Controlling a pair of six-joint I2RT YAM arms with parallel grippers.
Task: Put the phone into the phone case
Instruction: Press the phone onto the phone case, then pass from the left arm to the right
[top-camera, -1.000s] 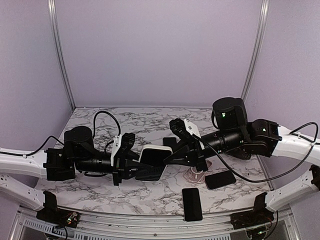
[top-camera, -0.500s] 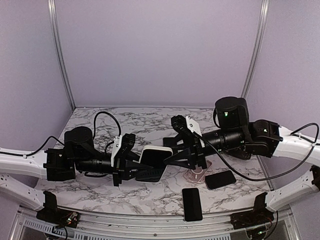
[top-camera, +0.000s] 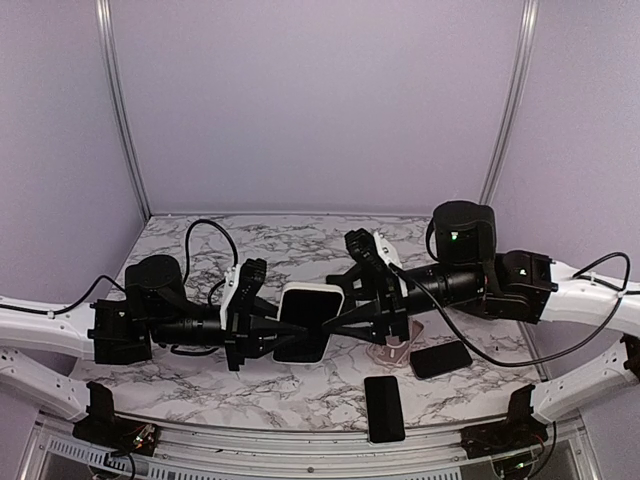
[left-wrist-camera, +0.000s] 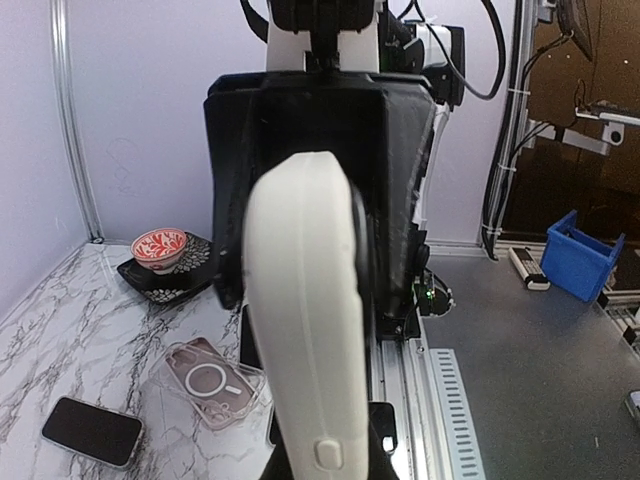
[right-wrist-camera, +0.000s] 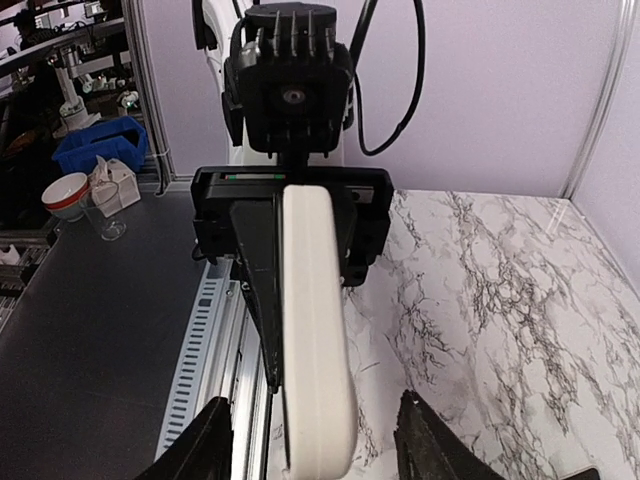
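A white phone case (top-camera: 310, 310) with a dark phone face showing inside its rim hangs above the table between the two arms. My left gripper (top-camera: 283, 340) is shut on its left end. In the left wrist view the case (left-wrist-camera: 305, 320) stands edge-on, a side button near the bottom. My right gripper (right-wrist-camera: 315, 450) is open. Its fingers (right-wrist-camera: 200, 445) stand wide on either side of the case's (right-wrist-camera: 315, 340) other end, apart from it. Whether the phone sits fully in the case I cannot tell.
On the marble table lie a clear case with a ring (top-camera: 390, 350), a black phone (top-camera: 440, 358) to its right and another black phone (top-camera: 384, 408) near the front edge. A red patterned bowl (left-wrist-camera: 160, 248) rests on a dark dish at the right.
My right gripper has opened and let go of the white case's end. The left gripper keeps its grip and the case sits a little flatter toward the camera.
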